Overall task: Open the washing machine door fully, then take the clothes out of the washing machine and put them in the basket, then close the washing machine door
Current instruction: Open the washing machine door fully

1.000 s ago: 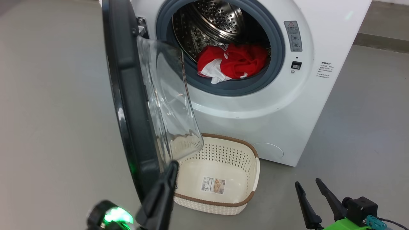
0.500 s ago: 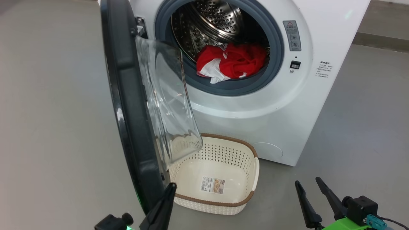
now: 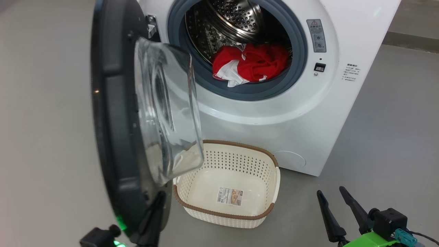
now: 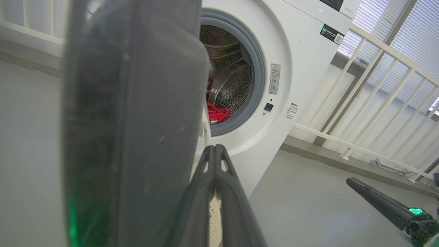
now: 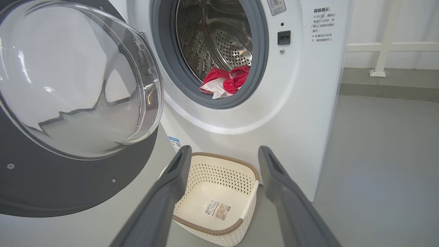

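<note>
**Door-opening stage.** The washing machine door, at the left of the head view, stands swung well out from the washing machine, though apparently short of fully open. The left gripper, its fingers pressed together on nothing, sits against or just beside the door's lower edge at bottom left. The red-and-white clothes lie at the drum's front lip, upper centre. The cream basket sits empty on the floor below the opening. The right gripper waits spread and empty at lower right, so unloading and door closing are judged not yet begun.
</note>
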You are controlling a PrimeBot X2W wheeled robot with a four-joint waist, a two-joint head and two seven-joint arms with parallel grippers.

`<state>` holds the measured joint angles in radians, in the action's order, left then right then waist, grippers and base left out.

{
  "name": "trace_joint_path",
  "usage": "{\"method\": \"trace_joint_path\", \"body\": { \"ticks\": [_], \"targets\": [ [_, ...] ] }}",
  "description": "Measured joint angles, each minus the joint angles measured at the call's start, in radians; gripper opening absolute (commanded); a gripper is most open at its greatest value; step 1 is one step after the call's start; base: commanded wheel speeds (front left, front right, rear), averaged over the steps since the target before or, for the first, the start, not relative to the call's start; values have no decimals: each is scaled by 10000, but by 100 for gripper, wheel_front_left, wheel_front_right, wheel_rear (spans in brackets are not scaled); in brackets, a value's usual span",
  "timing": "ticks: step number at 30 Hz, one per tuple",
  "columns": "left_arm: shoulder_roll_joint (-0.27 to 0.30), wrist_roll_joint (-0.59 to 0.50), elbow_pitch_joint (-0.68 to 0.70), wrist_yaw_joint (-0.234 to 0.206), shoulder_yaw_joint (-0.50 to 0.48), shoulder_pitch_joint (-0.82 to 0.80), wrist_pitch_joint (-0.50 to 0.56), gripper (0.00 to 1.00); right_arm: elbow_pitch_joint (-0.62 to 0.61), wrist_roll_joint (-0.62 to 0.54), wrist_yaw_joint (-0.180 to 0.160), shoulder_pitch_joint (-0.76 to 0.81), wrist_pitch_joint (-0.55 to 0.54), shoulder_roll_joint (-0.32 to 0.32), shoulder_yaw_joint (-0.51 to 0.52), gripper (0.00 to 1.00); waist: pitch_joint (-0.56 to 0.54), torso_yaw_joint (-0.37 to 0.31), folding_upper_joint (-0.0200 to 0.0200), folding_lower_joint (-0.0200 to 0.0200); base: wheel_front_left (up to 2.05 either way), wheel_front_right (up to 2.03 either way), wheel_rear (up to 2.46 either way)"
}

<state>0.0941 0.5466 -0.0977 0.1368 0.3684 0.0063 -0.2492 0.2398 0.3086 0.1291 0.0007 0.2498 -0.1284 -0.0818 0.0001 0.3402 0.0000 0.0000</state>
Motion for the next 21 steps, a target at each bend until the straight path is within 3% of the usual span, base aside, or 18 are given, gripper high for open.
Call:
{"method": "trace_joint_path", "body": {
  "ticks": [10, 21],
  "targets": [
    [96, -146, -228, -2, -1797, 9, -4, 0, -190, -82, 0, -62, 0, 10, -31, 100, 204, 71, 0, 0, 0, 0, 0],
    [694, -234, -1210, -2, -3542, -504, -2, 0, -288, -159, 0, -278, 0, -44, -73, 100, 572, 57, 0, 0, 0, 0, 0]
  ]
}}
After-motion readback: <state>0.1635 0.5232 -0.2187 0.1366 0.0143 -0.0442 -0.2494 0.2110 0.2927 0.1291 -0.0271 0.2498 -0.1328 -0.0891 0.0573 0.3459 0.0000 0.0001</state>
